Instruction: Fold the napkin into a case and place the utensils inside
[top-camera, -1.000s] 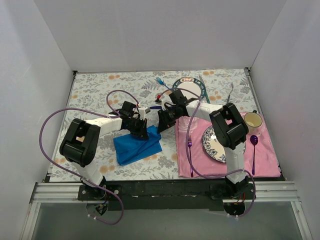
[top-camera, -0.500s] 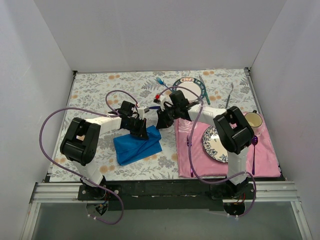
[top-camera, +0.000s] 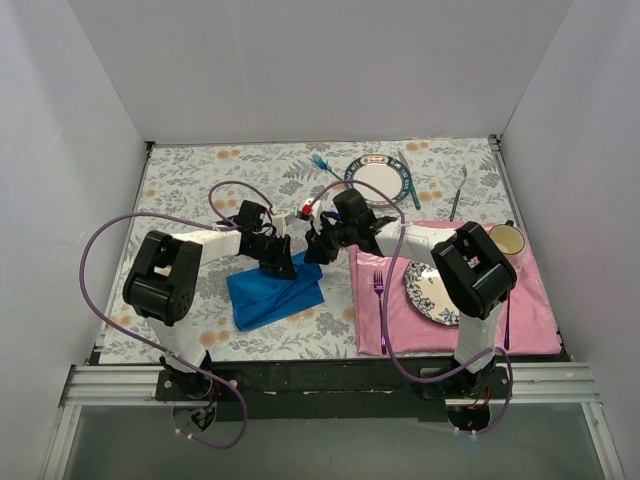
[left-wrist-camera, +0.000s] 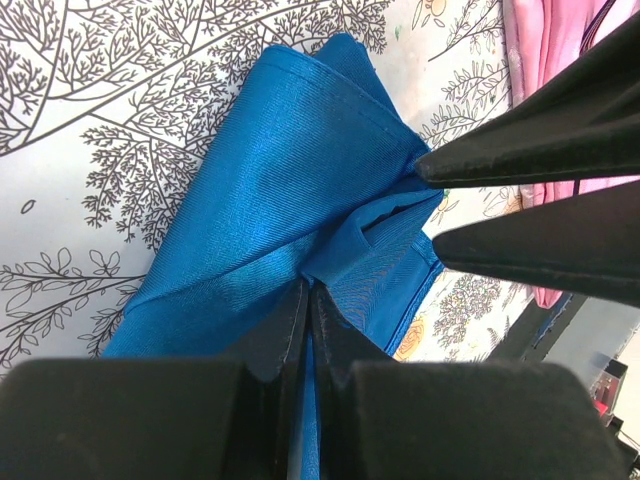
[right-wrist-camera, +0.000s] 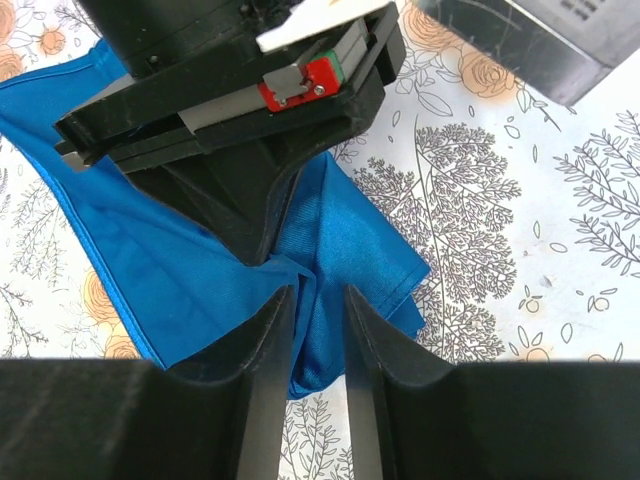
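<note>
Two black grippers meet over a bright blue napkin (top-camera: 262, 298), which lies folded into a slanted, roughly rectangular packet on the floral tablecloth (top-camera: 190, 190). It sits left of centre, just beside the pink placemat (top-camera: 400, 322). The cloth is plain with a faint sheen. At the end nearer the placemat its top layer is lifted off the lower one, leaving a pocket-like mouth. The left gripper (left-wrist-camera: 308, 292) is clamped tight on a raised pleat near the napkin's middle. The right gripper (right-wrist-camera: 313, 300) has its jaws a little apart, tips down at that mouth, with a ridge of blue cloth between them that is not squeezed. Compared with a second earlier, the right gripper has moved left, closer to the left gripper, and its arm reaches further across the table. The magenta fork (top-camera: 379, 300) on the placemat is now in plain view, while the napkin and the left gripper have kept their places. A patterned plate (top-camera: 426, 290) rests on the placemat, partly hidden by the right arm. A cream mug (top-camera: 506, 241) stands at the placemat's far right corner, and what it holds cannot be made out. At the back of the table is a teal-rimmed plate (top-camera: 378, 180) with a teal knife (top-camera: 407, 180) along its right rim. A light-blue fork (top-camera: 321, 162) lies just left of that plate, well apart from the napkin.
</note>
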